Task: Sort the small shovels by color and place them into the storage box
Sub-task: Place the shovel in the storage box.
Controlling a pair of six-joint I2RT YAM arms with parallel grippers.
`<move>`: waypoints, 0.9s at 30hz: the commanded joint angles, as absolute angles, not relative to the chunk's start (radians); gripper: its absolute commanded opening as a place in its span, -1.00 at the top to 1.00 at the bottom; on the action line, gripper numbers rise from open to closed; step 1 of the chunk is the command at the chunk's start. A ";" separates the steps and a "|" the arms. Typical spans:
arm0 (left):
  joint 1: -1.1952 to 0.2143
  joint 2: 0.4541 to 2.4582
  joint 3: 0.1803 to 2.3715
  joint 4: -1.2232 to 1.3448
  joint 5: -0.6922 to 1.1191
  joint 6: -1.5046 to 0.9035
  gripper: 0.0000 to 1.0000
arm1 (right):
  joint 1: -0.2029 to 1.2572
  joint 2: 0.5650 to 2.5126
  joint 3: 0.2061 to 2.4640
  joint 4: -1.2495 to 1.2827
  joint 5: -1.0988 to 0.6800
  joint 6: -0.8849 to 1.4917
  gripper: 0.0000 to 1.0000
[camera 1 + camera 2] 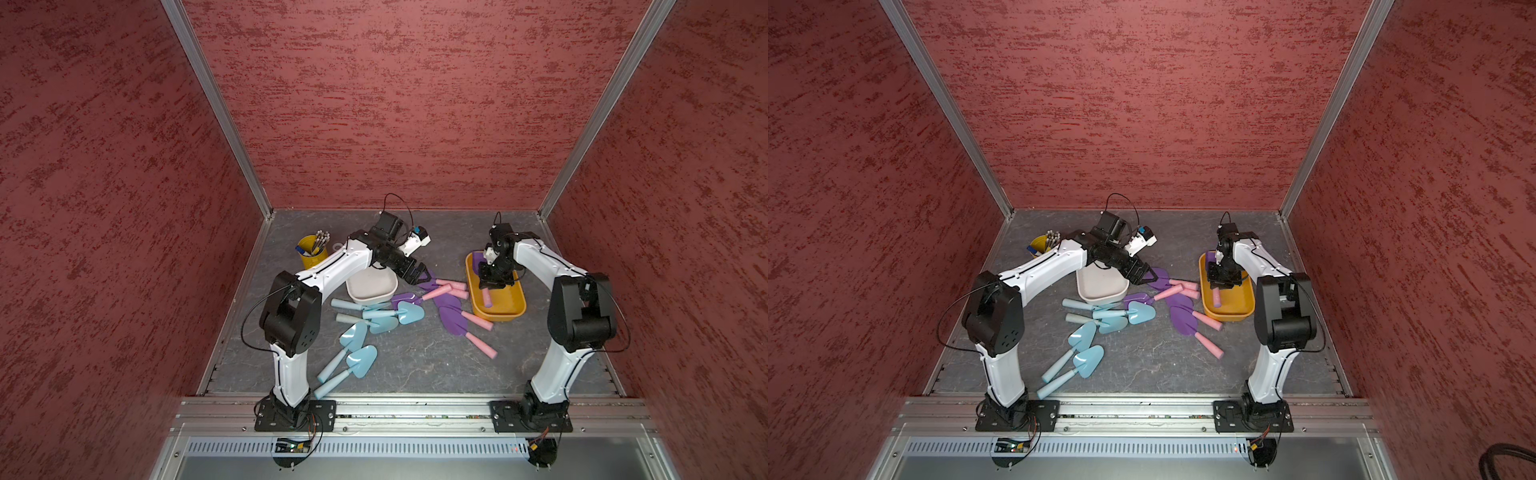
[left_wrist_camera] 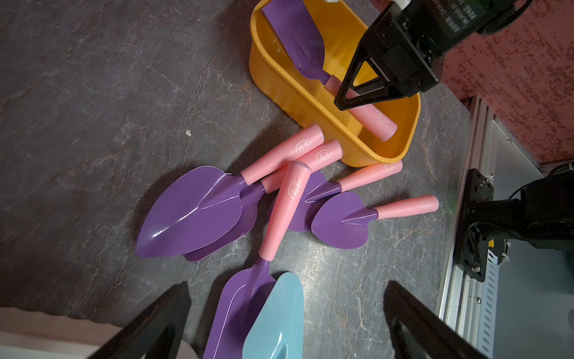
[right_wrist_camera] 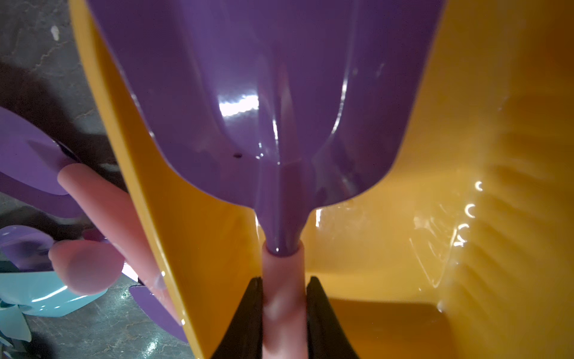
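**Setting a purple shovel down in the orange tub**

Near left: light blue plastic shovels lie loose on the grey table.
Middle: purple-bladed, pink-handled shovels sit in a heap. The left gripper hangs over them, spread and empty.
Far right: the right gripper pinches the held purple shovel by its handle, inside the orange plastic tub.
Best, I judge: lower it until it rests, release, then lift straight up clear of the rim.
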State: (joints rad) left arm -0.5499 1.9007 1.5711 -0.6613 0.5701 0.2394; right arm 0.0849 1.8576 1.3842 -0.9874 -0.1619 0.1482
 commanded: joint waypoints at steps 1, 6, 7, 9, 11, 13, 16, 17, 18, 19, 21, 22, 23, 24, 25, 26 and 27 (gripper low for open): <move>-0.548 1.921 1.577 -0.649 0.575 0.229 -0.99 | 0.074 1.862 1.405 -0.952 -0.178 0.141 1.00; -0.548 1.925 1.581 -0.652 0.574 0.230 -0.99 | 0.071 1.884 1.397 -0.923 -0.194 0.148 1.00; -0.548 1.924 1.583 -0.652 0.574 0.230 -0.99 | 0.070 1.888 1.397 -0.918 -0.196 0.148 1.00; -0.548 1.922 1.584 -0.656 0.574 0.229 -0.99 | 0.070 1.901 1.399 -0.914 -0.198 0.149 1.00; -0.547 1.920 1.584 -0.658 0.572 0.230 -0.99 | 0.070 1.911 1.397 -0.912 -0.198 0.150 1.00; -0.548 1.916 1.581 -0.659 0.569 0.232 -0.99 | 0.069 1.920 1.396 -0.908 -0.202 0.152 1.00; -0.549 1.913 1.578 -0.661 0.565 0.233 -0.99 | 0.070 1.933 1.393 -0.909 -0.214 0.153 1.00; -0.549 1.912 1.578 -0.661 0.565 0.233 -0.99 | 0.070 1.934 1.391 -0.910 -0.218 0.154 1.00; -0.550 1.911 1.577 -0.661 0.565 0.233 -0.99 | 0.070 1.933 1.387 -0.908 -0.222 0.156 1.00; -0.550 1.911 1.575 -0.662 0.563 0.235 -0.99 | 0.070 1.927 1.380 -0.908 -0.226 0.158 1.00; -0.551 1.911 1.574 -0.663 0.563 0.236 -0.99 | 0.070 1.908 1.367 -0.907 -0.227 0.161 1.00; -0.553 1.911 1.574 -0.662 0.563 0.236 -0.99 | 0.070 1.895 1.360 -0.908 -0.225 0.161 1.00; -0.555 1.913 1.574 -0.662 0.563 0.236 -0.99 | 0.071 1.885 1.355 -0.911 -0.220 0.161 1.00; -0.556 1.914 1.574 -0.662 0.563 0.236 -0.99 | 0.071 1.871 1.349 -0.916 -0.215 0.161 1.00; -0.558 1.914 1.575 -0.661 0.563 0.236 -0.99 | 0.071 1.860 1.344 -0.921 -0.209 0.161 1.00; -0.560 1.916 1.575 -0.662 0.563 0.236 -0.99 | 0.070 1.850 1.339 -0.925 -0.207 0.161 1.00; -0.561 1.916 1.578 -0.661 0.563 0.236 -0.99 | 0.070 1.839 1.333 -0.930 -0.204 0.161 1.00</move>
State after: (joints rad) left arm -0.5514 1.9110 1.5707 -0.6617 0.5655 0.2356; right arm 0.0757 1.8992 1.3457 -0.9268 -0.2066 0.1532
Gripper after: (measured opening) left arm 0.996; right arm 0.235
